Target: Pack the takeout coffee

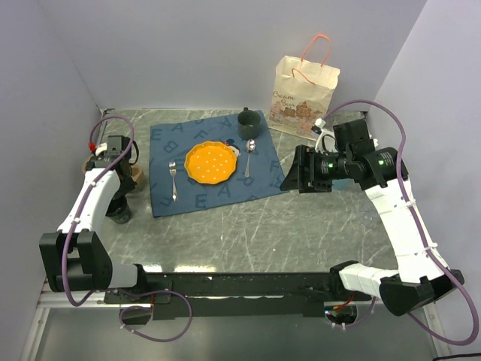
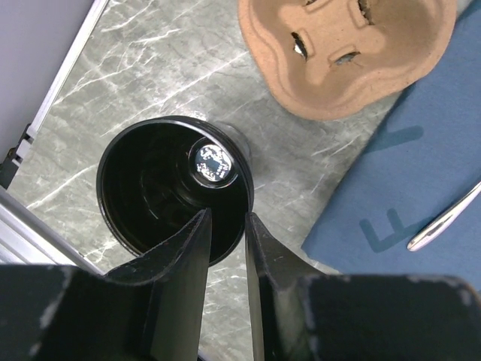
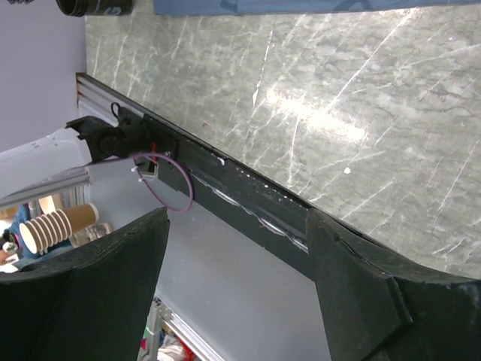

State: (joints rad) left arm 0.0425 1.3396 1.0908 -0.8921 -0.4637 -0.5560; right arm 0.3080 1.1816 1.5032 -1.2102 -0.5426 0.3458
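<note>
My left pincer (image 2: 228, 222) is part open around the near rim of the black coffee cup (image 2: 150, 188), one finger inside the wall and one outside. The cup stands upright on the marble surface (image 2: 150, 68) at the left, just off the blue placemat (image 2: 421, 173). The cardboard cup carrier (image 2: 353, 60) lies just beyond it, apart from the cup. My right pincer (image 3: 237, 226) hangs spread wide with nothing in it, off the placemat's right edge. The paper bag (image 1: 304, 94) stands at the far right, behind it. An orange plate (image 1: 212, 162), fork (image 1: 173, 180), spoon (image 1: 249, 158) and dark mug (image 1: 249, 120) sit on the placemat.
</note>
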